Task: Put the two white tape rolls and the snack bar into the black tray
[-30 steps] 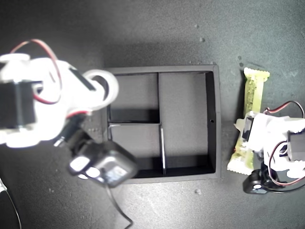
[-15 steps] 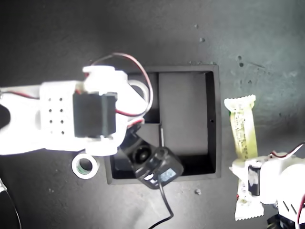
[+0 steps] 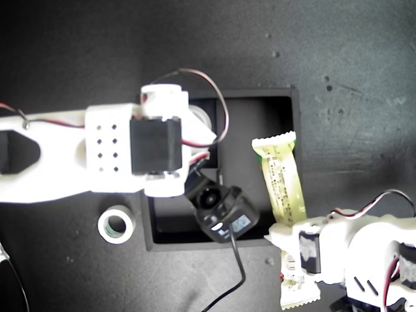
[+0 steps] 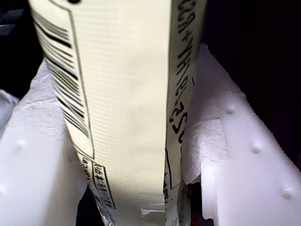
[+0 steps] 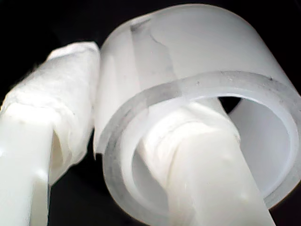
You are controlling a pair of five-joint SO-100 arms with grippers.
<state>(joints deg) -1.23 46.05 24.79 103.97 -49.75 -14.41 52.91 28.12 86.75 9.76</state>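
I am carrying 2 things toward the black tray (image 3: 291,104) at once. My first gripper (image 4: 155,141) is clamping the snack bar (image 3: 281,182) between its padded jaws near one crimped end; in the exterior view the bar is lying lengthwise above the tray's long compartment by that view's right-hand rim, with its far end reaching in over the tray. My second gripper (image 5: 117,155) is pinching the wall of the all-white tape roll (image 3: 198,117), 1 finger through its hole and 1 outside, and in the exterior view that arm is covering most of the tray's left half, with only a sliver of the roll peeking out over the upper small compartment. The other tape roll (image 3: 116,223), the 1 with the greenish core, is sitting on the dark table (image 3: 364,52) just beside the tray's lower left corner in the exterior view, not yet picked up. I judge both placements to be under way, neither finished. Next I should be lowering each load into its compartment and opening the jaws, keeping the bar parallel to the long slot so its ends clear the rim, and then going back for the last roll.
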